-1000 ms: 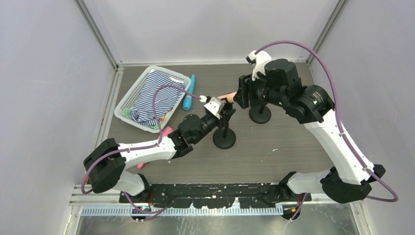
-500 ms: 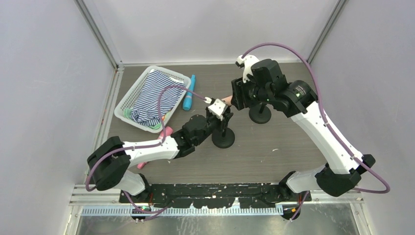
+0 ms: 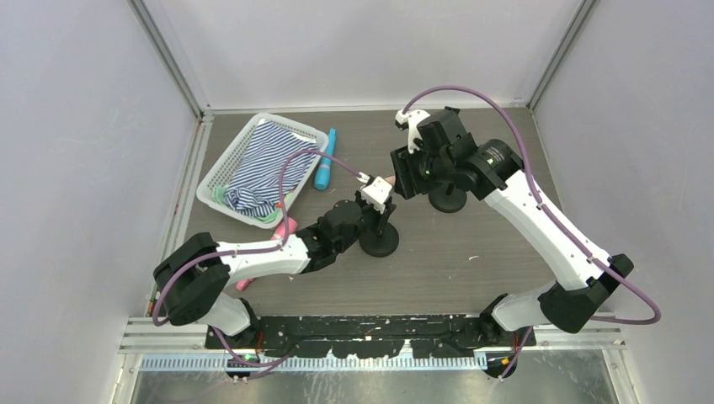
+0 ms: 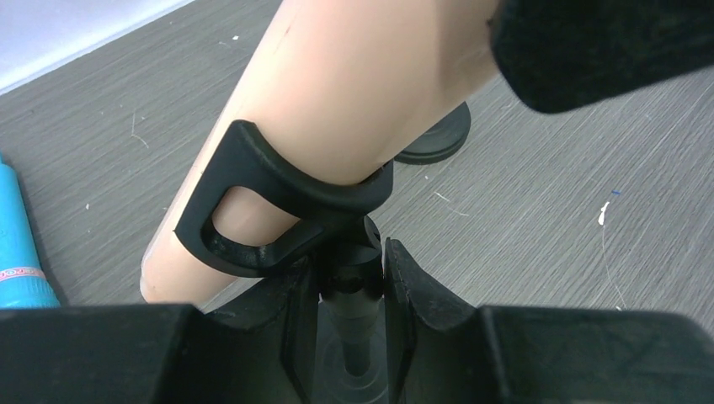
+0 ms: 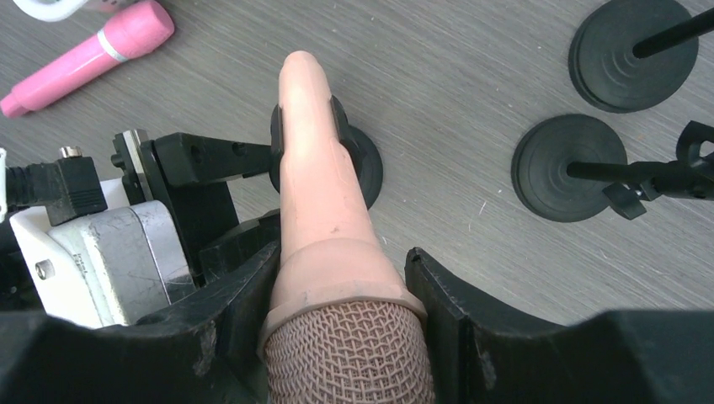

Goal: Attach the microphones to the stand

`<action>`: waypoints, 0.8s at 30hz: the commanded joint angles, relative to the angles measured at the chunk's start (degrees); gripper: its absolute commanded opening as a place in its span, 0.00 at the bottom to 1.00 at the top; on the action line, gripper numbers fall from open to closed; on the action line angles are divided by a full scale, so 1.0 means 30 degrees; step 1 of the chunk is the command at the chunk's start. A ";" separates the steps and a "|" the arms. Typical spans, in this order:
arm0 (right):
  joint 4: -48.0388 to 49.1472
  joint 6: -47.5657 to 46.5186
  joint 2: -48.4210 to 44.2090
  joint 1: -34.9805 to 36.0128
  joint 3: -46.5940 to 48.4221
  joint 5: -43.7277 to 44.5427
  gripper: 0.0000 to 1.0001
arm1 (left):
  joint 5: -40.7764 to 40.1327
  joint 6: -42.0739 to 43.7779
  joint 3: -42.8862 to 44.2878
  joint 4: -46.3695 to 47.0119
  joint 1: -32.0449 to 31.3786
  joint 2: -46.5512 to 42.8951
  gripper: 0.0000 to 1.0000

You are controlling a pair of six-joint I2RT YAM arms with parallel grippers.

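Note:
My right gripper [image 5: 341, 269] is shut on the peach-beige microphone [image 5: 324, 202] just below its mesh head. The tapering handle lies in the black clip [image 4: 282, 189] of a stand [image 3: 379, 240]. My left gripper [image 4: 352, 271] is shut on that stand's thin post just under the clip. From above, the right gripper [image 3: 396, 179] hangs over the left gripper [image 3: 376, 210], and only a bit of the peach microphone [image 3: 389, 180] shows. The blue microphone [image 3: 325, 167] lies beside the basket. The pink microphone [image 5: 93, 49] lies on the table, partly under the left arm.
A white basket [image 3: 221, 172] with striped cloth sits at the back left. Two more black stands [image 5: 633, 52] [image 5: 568, 168] stand to the right of the held one. The enclosure walls close in on the left, right and back.
The right arm has lowered the peach microphone, over the held stand. The left gripper and its stand have moved lower. Both grips are unchanged.

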 commanded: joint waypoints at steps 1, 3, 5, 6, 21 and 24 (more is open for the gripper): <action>0.1924 0.0073 0.1314 0.0409 -0.1534 -0.2776 0.01 | 0.3801 0.0969 0.0599 0.2854 -0.1286 -0.0412 0.00; 0.2484 0.0186 0.1195 0.0410 -0.2011 -0.2884 0.01 | 0.3801 0.0823 0.0453 0.3183 -0.1290 -0.0397 0.00; 0.2691 0.0252 0.1159 0.0402 -0.2253 -0.2970 0.01 | 0.3801 0.0734 0.0351 0.3340 -0.1276 -0.0397 0.00; 0.2761 0.0252 0.1164 0.0404 -0.2376 -0.3018 0.01 | 0.3779 0.0679 0.0319 0.3406 -0.1285 -0.0393 0.00; 0.4176 0.0658 0.1757 0.0409 -0.4142 -0.4096 0.01 | 0.3948 0.0540 0.0201 0.3859 -0.1293 -0.0367 0.00; 0.4183 0.0661 0.1885 0.0427 -0.4398 -0.4353 0.01 | 0.3919 0.0516 0.0164 0.3918 -0.1286 -0.0395 0.00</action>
